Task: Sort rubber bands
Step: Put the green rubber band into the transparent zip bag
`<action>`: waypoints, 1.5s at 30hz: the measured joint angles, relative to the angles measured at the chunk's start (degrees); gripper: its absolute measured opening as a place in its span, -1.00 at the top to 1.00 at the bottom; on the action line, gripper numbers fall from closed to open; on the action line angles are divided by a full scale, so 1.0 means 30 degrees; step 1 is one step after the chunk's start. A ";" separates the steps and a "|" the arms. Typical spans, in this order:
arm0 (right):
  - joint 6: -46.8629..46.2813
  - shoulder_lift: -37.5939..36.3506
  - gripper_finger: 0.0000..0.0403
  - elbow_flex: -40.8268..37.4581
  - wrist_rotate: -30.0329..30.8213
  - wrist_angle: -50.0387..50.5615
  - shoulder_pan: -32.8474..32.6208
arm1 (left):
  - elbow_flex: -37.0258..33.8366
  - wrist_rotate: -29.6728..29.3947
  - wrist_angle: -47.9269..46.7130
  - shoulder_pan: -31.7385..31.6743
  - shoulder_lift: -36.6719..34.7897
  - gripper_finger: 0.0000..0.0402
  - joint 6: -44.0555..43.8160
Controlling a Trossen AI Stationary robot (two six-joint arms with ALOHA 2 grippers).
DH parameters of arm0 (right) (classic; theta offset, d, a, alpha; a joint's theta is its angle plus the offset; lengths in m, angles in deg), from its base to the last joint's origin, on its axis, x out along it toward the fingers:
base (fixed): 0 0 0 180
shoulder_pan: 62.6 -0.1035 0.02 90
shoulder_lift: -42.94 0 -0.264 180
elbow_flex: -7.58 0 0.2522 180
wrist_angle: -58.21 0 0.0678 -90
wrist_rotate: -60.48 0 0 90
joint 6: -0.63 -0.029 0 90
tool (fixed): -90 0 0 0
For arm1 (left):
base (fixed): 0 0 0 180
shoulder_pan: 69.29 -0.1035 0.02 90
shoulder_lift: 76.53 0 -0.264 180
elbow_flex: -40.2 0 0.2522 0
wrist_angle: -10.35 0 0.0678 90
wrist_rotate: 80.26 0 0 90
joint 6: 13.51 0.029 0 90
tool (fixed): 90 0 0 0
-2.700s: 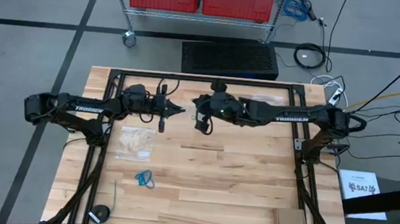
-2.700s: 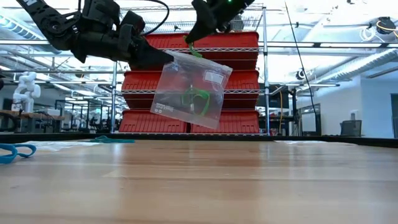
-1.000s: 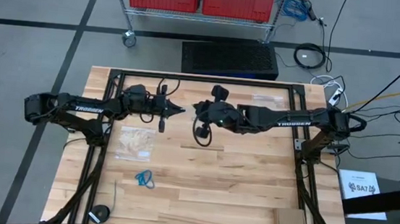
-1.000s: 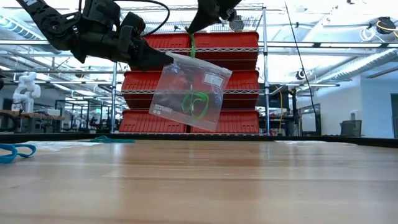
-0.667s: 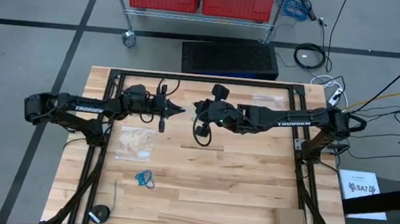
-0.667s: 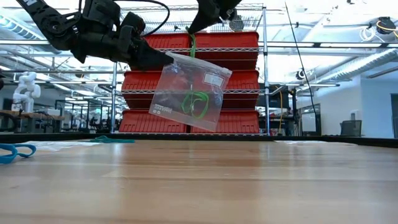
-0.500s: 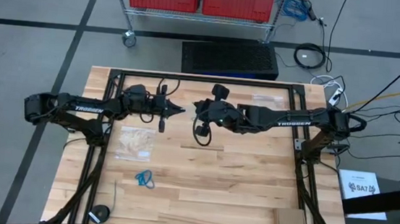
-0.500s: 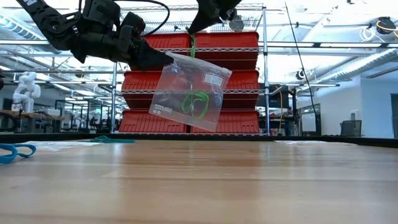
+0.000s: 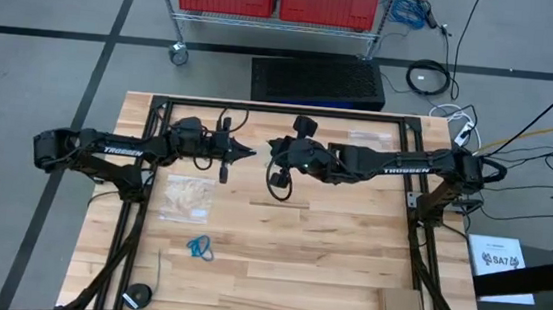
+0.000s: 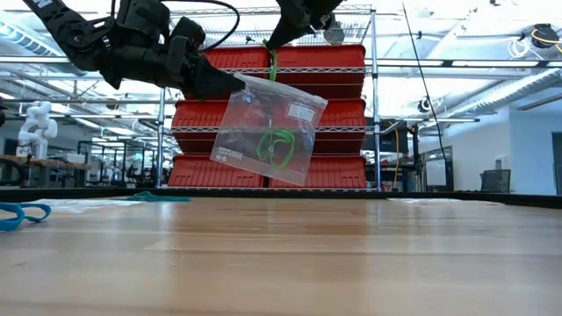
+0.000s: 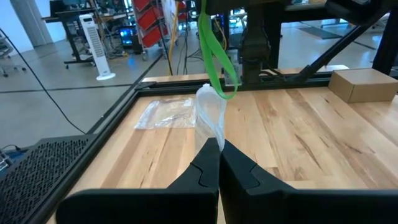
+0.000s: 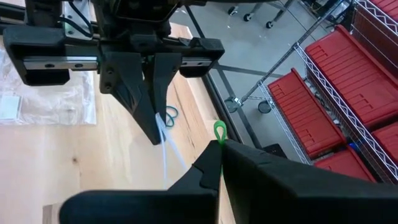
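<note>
A clear zip bag [image 10: 268, 130] hangs in the air above the table's far middle, with green rubber band loops [image 10: 279, 146] inside it. My left gripper [image 9: 248, 153] is shut on the bag. My right gripper [image 10: 270, 42] is just above the bag's mouth, shut on one green rubber band [image 10: 271, 63]. That band hangs straight down, and its lower end [image 11: 226, 93] is at the bag's mouth. Bright blue bands [image 9: 200, 247] lie on the table's near left part, also visible in the low view [image 10: 18, 213]. Teal bands [image 10: 158, 197] lie farther back. My left gripper pinches the zip bag by its upper edge [image 11: 210, 127] between the two shut fingers, reaching in level from the table's left. The bag is lifted clear and hangs tilted below the fingers. My right gripper pinches the upper end of the green band [image 12: 219, 132] at its fingertips, slanting down from above. The band hangs below as a narrow loop.
A second zip bag [image 9: 190, 196] lies flat on the table's left part below my left arm. A third one [image 9: 371, 138] lies near the far edge. A black round object [image 9: 137, 293] sits at the near left corner. Open wood lies in the middle and to the right.
Both arms have held still over the last second. Before that, my right gripper shifted only slightly with the green band in its fingertips, and the band still reaches down to the bag's mouth. The bag stayed where it was.
</note>
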 joint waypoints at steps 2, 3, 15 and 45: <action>0.0026 0.0000 1.00 0.0000 0.0000 -0.0146 0.0000 | 0.0000 0.0013 0.0000 0.0007 0.0000 1.00 0.0005; 0.0026 -0.0040 1.00 0.0000 0.0000 -0.0166 0.0000 | 0.0000 0.0020 0.0000 0.0007 0.0000 1.00 0.0005; -0.0409 -0.0168 1.00 0.0007 -0.0148 0.0325 0.0000 | 0.0000 0.0151 0.0000 0.0007 0.0000 1.00 0.0005; -0.2082 0.1545 1.00 0.0015 -0.4521 0.3376 0.1080 | 0.0000 -0.0002 -0.0007 0.0003 -0.0007 1.00 0.0005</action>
